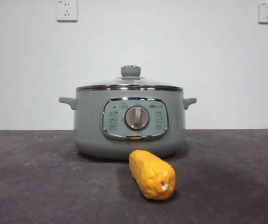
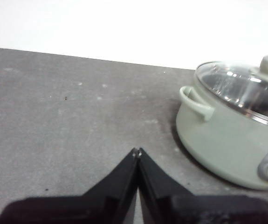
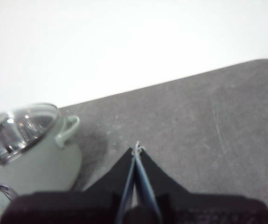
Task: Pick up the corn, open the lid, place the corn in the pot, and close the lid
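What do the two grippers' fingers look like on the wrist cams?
The left gripper has two matte black fingers, wedge-shaped, tapering to thin tips from a broad black base. The right gripper is the same black wedge shape, but bluish strips line its inner faces. No cables or markings show.

The pot [image 1: 129, 122] stands mid-frame on the tabletop [image 1: 36, 177]. The lid [image 1: 130, 82] sits on it. The corn [image 1: 152, 174] lies before it, lower centre-right

right gripper [image 3: 137, 150]: jaws closed, empty | pot [image 3: 40, 161], lid [image 3: 24, 122] on | table [image 3: 208, 126]
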Action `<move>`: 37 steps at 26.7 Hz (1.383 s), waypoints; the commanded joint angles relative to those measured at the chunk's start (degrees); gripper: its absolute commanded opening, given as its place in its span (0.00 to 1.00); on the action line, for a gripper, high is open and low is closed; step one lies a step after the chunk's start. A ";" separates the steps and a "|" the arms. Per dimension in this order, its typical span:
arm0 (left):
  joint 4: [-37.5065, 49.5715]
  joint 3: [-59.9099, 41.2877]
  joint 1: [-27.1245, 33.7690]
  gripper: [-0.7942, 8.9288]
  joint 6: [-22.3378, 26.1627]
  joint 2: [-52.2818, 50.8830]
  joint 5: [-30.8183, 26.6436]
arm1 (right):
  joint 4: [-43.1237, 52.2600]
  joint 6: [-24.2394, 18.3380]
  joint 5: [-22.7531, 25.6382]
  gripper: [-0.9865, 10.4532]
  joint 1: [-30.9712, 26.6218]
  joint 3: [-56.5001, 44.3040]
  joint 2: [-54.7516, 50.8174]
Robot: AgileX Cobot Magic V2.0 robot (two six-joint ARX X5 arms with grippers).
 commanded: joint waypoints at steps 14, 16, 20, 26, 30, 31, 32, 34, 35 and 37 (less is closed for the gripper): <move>-18.73 26.86 0.11 0.08 5.64 16.70 11.04 | -26.60 -11.91 -8.37 0.08 0.02 31.12 23.43; -20.63 28.87 0.00 0.08 6.71 18.03 11.17 | -29.16 -12.26 -10.10 0.08 0.02 33.86 25.97; -23.41 31.45 -0.07 0.08 7.34 19.78 11.65 | -32.74 -13.42 -13.14 0.08 0.02 37.68 30.05; -23.82 31.78 -0.50 0.08 7.72 20.15 12.68 | -34.60 -14.86 -13.09 0.09 0.02 40.06 33.09; -23.80 31.95 -0.96 0.14 7.67 20.15 12.72 | -35.08 -14.86 -13.09 0.10 0.02 40.79 33.97; -23.78 31.95 -0.96 0.29 7.65 20.15 12.90 | -35.08 -14.84 -13.14 0.19 0.02 40.83 33.99; -23.78 31.95 -0.96 0.49 7.65 20.15 13.07 | -35.08 -14.84 -13.64 0.32 0.02 40.83 33.99; -23.63 31.95 -0.96 0.73 7.65 20.15 15.37 | -35.12 -14.75 -14.64 0.59 0.02 40.83 33.99; -23.52 31.95 -0.96 0.73 7.63 20.24 15.89 | -35.15 -14.75 -14.64 0.63 0.02 40.83 33.99; -23.52 31.95 -0.96 0.73 7.63 20.39 15.89 | -35.19 -14.73 -15.50 0.63 0.02 40.83 33.99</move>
